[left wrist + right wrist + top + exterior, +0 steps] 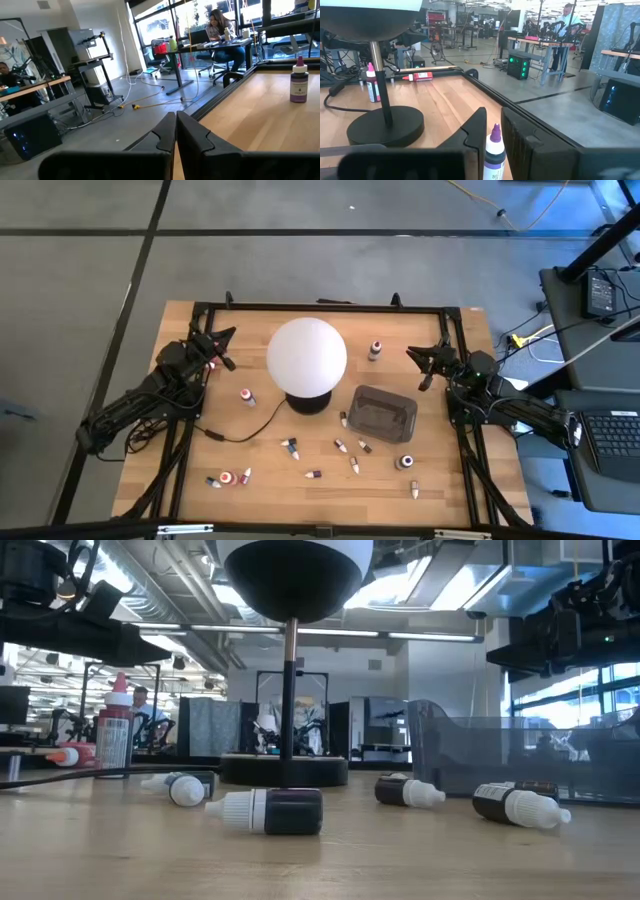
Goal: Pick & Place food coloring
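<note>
**Two robot arms wait at the table's sides among scattered food coloring bottles**

Seen from above, a wooden table (pixel 190 480) holds a large white globe lamp (pixel 306 358) on a dark round base, a little toward twelve o'clock of the table's middle. A black cord (pixel 240 435) runs from the base toward eight o'clock.

Just at four o'clock of the lamp sits a dark translucent tray (pixel 383 412), rectangular.

The food coloring (pixel 290 448) is spread over the table as many tiny bottles. One stands upright (pixel 375 350) at two o'clock of the lamp, between it and the right arm. One stands (pixel 247 396) at eight o'clock of the lamp. The rest lie mostly on their sides in a loose band along the six o'clock part of the table, from a red pair (pixel 228 478) at seven o'clock to a lone bottle (pixel 414 491) at five o'clock. One lies touching or just beside the tray's nine o'clock edge (pixel 343 420).

The left gripper (pixel 222 348) hovers at nine o'clock of the lamp, fingers pressed together, holding nothing. The right gripper (pixel 424 366) hovers at three o'clock, fingers slightly parted, grasping nothing.

In the room beyond, a person sits at a desk (pixel 220 30).
</note>
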